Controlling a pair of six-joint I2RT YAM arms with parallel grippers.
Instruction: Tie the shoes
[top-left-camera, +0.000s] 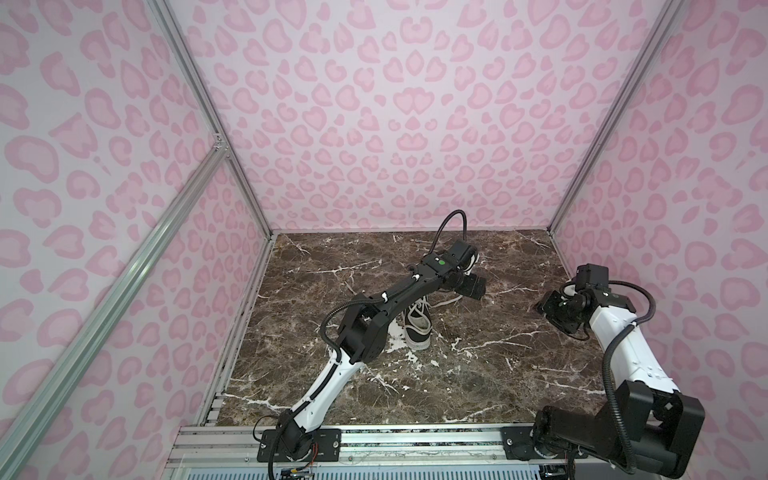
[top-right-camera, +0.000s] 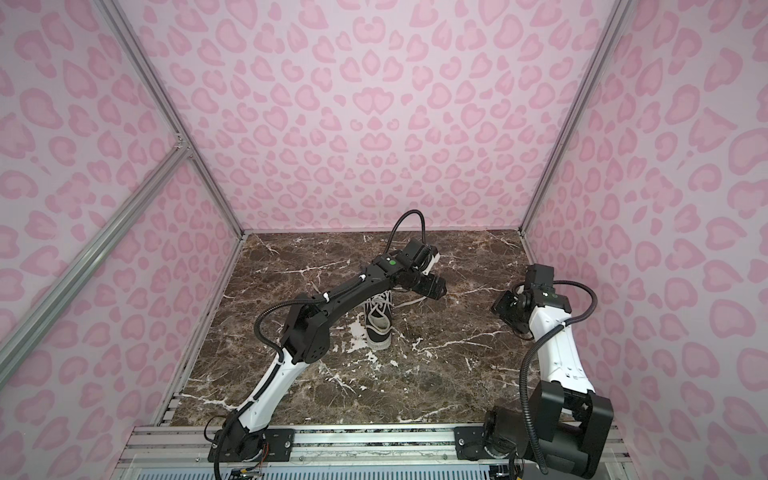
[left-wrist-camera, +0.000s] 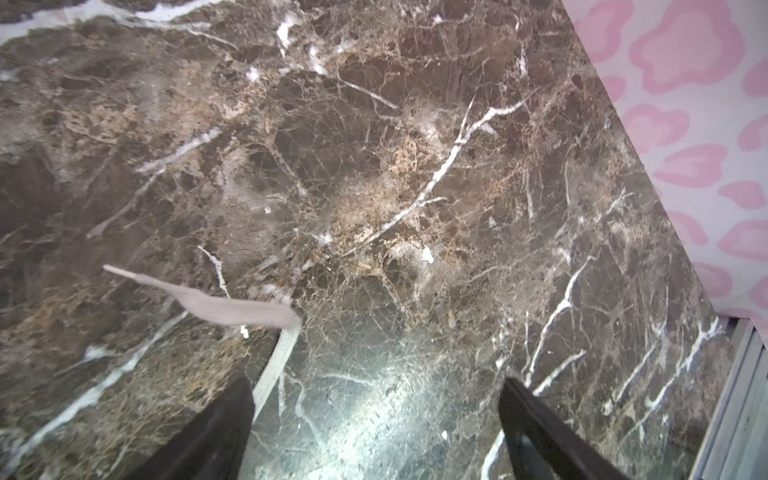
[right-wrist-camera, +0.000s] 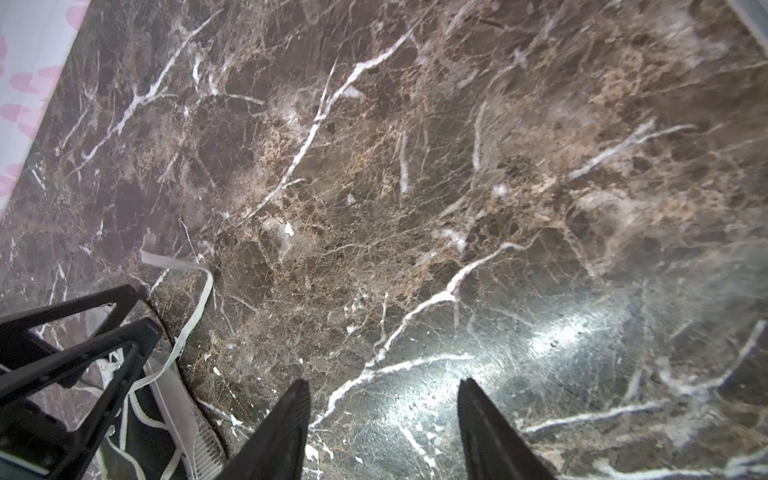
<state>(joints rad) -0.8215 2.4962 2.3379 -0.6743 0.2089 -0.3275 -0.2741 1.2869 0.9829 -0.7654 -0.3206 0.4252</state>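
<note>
Along the bottom edge of both top views, an aluminium rail (top-left-camera: 415, 436) carries the bases of the left arm (top-left-camera: 328, 382) and the right arm (top-left-camera: 623, 345). Past it, the dark marble tabletop (top-left-camera: 478, 386) fills the lower middle of the frame.

The black sneaker (top-left-camera: 417, 326) stands on the marble just left of centre. Its white-rimmed end points toward the rail, and its other end is hidden under the left arm. An off-white lace (top-left-camera: 446, 300) trails from it up and to the right.

Beyond the sneaker and right of centre, the left gripper (top-left-camera: 478, 289) hangs above the table. In the left wrist view its black fingers (left-wrist-camera: 216, 432) stand wide apart at the bottom of the frame, with only marble between them. The lace lies folded in the lower left of that view and runs along one finger's inner edge (beside it, not pinched).

The right gripper (top-left-camera: 548, 309) sits at middle right of both top views, well apart from the sneaker. In the right wrist view its fingers (right-wrist-camera: 282, 432) are parted over bare marble and hold nothing. The lower left corner of that view shows the left gripper's fingers above the sneaker, with the lace curling on the table beside them.

Farthest back, pink patterned walls (top-left-camera: 374, 124) close the scene.
</note>
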